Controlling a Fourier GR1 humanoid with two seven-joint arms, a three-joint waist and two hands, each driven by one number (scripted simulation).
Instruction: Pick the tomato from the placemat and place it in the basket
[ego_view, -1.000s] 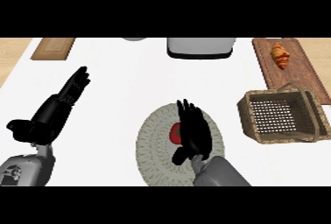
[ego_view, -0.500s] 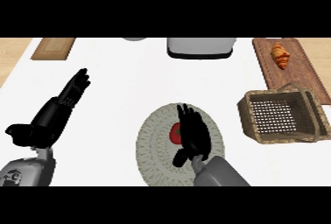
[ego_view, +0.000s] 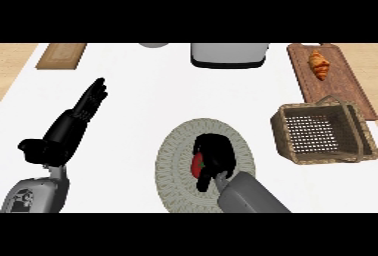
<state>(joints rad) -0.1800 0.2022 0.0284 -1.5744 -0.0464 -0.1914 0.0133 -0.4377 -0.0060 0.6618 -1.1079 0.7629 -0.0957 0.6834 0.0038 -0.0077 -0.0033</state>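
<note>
- Right hand (ego_view: 215, 156): black, over the middle of the placemat, fingers curled down over the tomato and hiding most of it. It appears to grasp the fruit, though the contact under the palm is hidden.
- Tomato (ego_view: 196, 165): red, only a sliver showing at the hand's left side. It sits at the centre of the placemat, not yet lifted as far as can be judged.
- Handling, by judgement: a light, round, smooth-skinned fruit with some give. It can roll or slip out of a partial hold and bruises if squeezed. The best hold is around its widest part, fingers on one side and thumb opposite, taken from above.
- Placemat (ego_view: 173, 150): round, woven, grey-green, near the counter's front edge at mid-width. It is flat, so nothing stops the fruit from rolling.
- Basket (ego_view: 291, 145): woven, open-topped, with a mesh floor and a handle, toward the counter's right edge, near the placemat but apart from it. Nothing is visible inside.
- Left hand (ego_view: 81, 112): fingers straight, resting toward the counter's left edge, holding nothing.
- Cutting board (ego_view: 336, 80) with croissant (ego_view: 320, 65): back right corner.
- Second board (ego_view: 60, 55): back left corner.
- Grey appliance (ego_view: 229, 54): back edge.
</note>
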